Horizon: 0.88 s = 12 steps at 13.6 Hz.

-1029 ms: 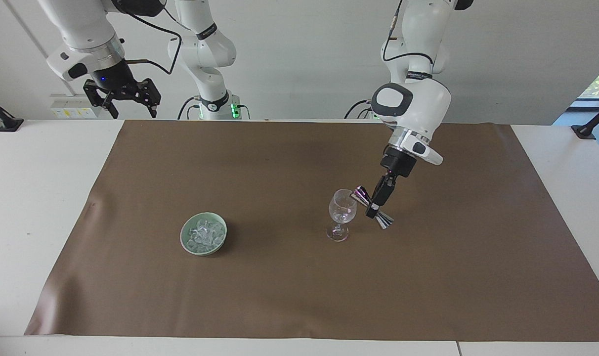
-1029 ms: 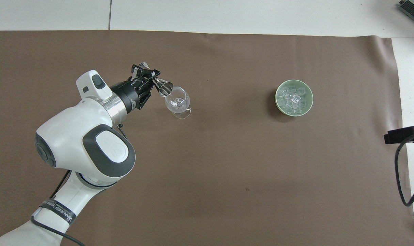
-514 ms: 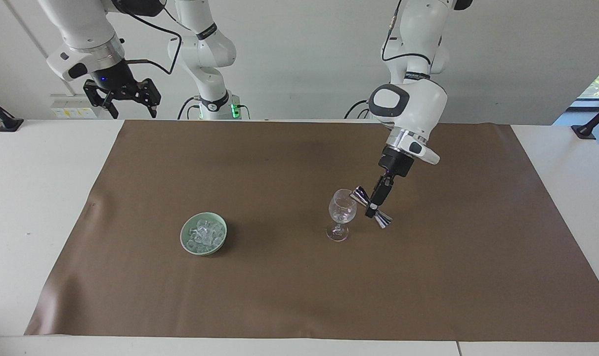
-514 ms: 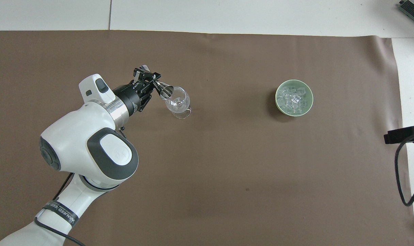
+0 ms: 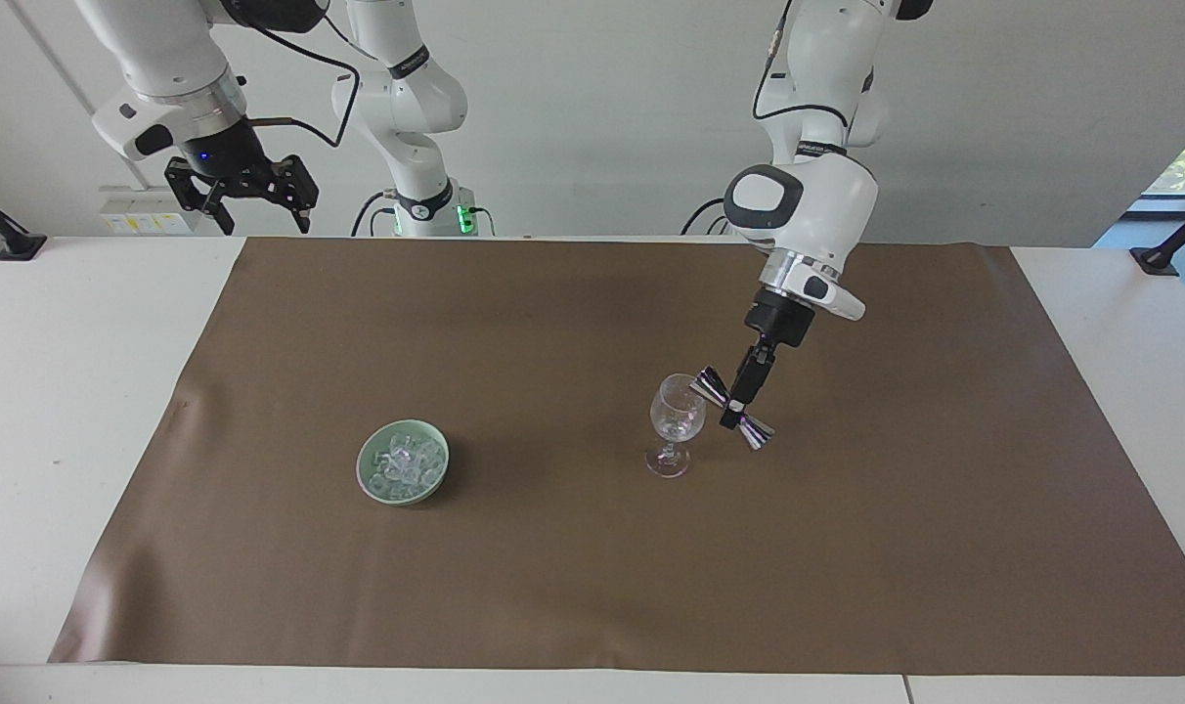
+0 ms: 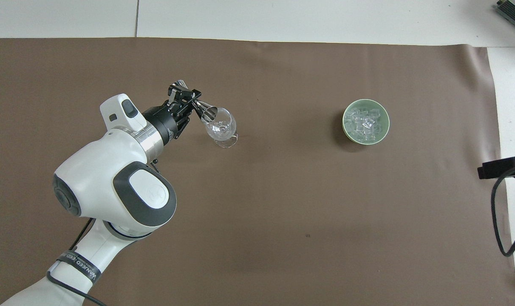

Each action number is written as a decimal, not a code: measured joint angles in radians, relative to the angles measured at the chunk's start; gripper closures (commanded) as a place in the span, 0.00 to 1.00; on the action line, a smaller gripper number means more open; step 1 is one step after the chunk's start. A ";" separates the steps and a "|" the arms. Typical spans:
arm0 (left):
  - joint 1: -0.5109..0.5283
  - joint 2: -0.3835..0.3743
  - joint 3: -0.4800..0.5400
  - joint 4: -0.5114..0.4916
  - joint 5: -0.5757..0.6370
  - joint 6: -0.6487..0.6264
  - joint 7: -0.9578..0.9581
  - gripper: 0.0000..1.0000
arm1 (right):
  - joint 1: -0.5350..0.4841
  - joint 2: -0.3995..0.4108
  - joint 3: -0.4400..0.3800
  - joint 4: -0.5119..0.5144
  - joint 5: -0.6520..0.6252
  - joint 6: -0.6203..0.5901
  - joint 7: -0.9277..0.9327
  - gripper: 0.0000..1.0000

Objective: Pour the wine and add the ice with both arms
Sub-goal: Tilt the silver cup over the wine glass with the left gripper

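Left gripper (image 5: 737,402) clamped on tilted steel jigger (image 5: 732,409), mouth over wine glass (image 5: 675,424) rim; ice (image 5: 406,460) in green bowl (image 5: 436,476) at glass's nine o'clock in the facing view; right gripper (image 5: 256,203) waited, spread.

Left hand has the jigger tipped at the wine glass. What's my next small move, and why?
Probably hold the tilt a moment longer, then level the jigger. The left hand is shut on its waist, its mouth at the wine glass rim; no wine shows in the bowl. The right hand waits open, and the ice is untouched in its green bowl.
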 measured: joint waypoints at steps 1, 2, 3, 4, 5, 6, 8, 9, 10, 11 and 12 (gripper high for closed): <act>-0.002 0.000 0.000 0.000 0.000 0.002 0.005 1.00 | 0.000 0.000 0.000 0.000 0.000 0.000 0.000 0.00; -0.002 0.000 0.001 -0.001 0.000 0.004 0.013 1.00 | 0.000 0.000 0.000 0.000 0.000 0.000 0.000 0.00; -0.002 0.000 0.001 -0.001 0.000 0.005 0.020 1.00 | 0.000 0.000 0.000 0.000 0.000 0.000 0.000 0.00; -0.003 0.000 0.001 -0.001 0.000 0.008 0.026 1.00 | 0.000 0.000 0.000 0.000 0.000 0.000 0.000 0.00; -0.006 0.000 0.001 -0.001 0.000 0.014 0.036 1.00 | 0.000 0.000 0.000 0.000 0.000 0.000 0.000 0.00; -0.008 0.000 0.000 -0.001 0.000 0.019 0.045 1.00 | 0.000 0.000 0.000 0.000 0.000 0.000 0.000 0.00; -0.012 0.000 0.000 -0.001 0.000 0.023 0.055 1.00 | 0.000 0.000 0.000 0.000 0.000 0.000 0.000 0.00; -0.014 0.000 0.001 -0.001 0.000 0.025 0.059 1.00 | 0.000 0.000 0.000 0.000 0.000 0.000 0.000 0.00; -0.015 0.000 0.001 -0.001 0.000 0.027 0.065 1.00 | 0.000 0.000 0.000 0.000 0.000 0.000 0.000 0.00; -0.016 0.000 0.001 -0.001 0.000 0.028 0.072 1.00 | 0.000 0.000 0.000 0.000 0.000 0.000 0.000 0.00; -0.016 0.000 0.001 -0.002 0.000 0.029 0.077 1.00 | 0.000 0.000 0.000 0.000 0.000 0.000 0.000 0.00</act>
